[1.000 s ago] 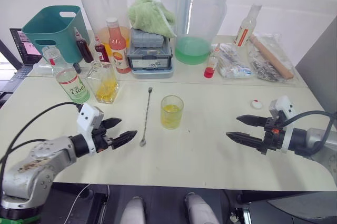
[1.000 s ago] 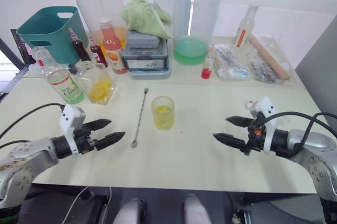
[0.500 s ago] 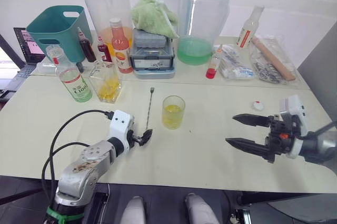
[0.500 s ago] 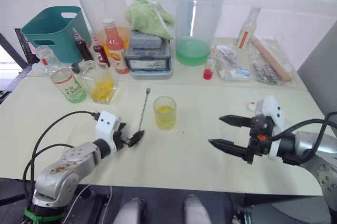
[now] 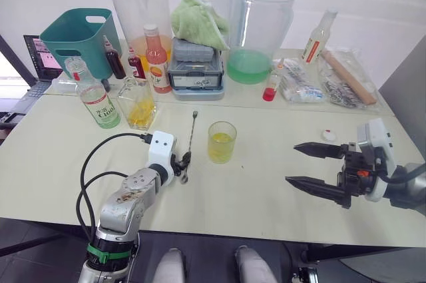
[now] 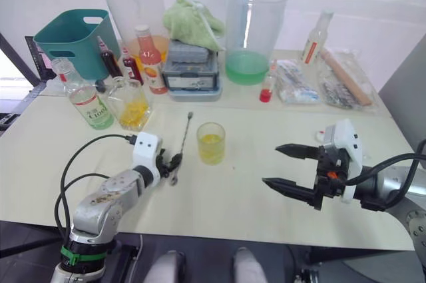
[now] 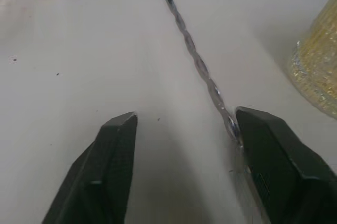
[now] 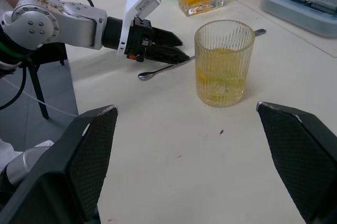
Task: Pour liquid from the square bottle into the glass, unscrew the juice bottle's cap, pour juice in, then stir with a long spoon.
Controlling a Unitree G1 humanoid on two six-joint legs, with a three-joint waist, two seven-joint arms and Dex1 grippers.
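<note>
**Left gripper at the spoon, fingers apart on either side of the handle**

The left gripper (image 5: 181, 163) is lying low on the table (image 5: 266, 196) with its fingers spread around the bowl end of the long spoon (image 5: 190, 142). In the left wrist view one finger (image 7: 274, 166) is touching the spoon's twisted handle while the other is standing apart from it, so the spoon is not being gripped and is lying flat on the table. The spoon is running away from the robot, just to the left of the glass (image 5: 221, 142).

The glass is standing upright near the middle of the table, holding yellow liquid in its lower part. The right gripper (image 5: 311, 166) is hovering over the table well to the right of the glass, fingers wide apart and holding nothing.

The square bottle (image 5: 136, 103) is standing upright behind and left of the spoon, with yellow liquid in it. The juice bottle (image 5: 93, 95) is standing just to its left, uncapped. The cap (image 5: 326, 135) is lying on the table behind the right gripper.

Along the back of the table are standing a teal bin (image 5: 78, 33), a white-capped pink-orange bottle (image 5: 158, 63), two big clear jugs, one (image 5: 261, 26) with green liquid in it, and a green cloth (image 5: 196, 20) on a grey box.
</note>
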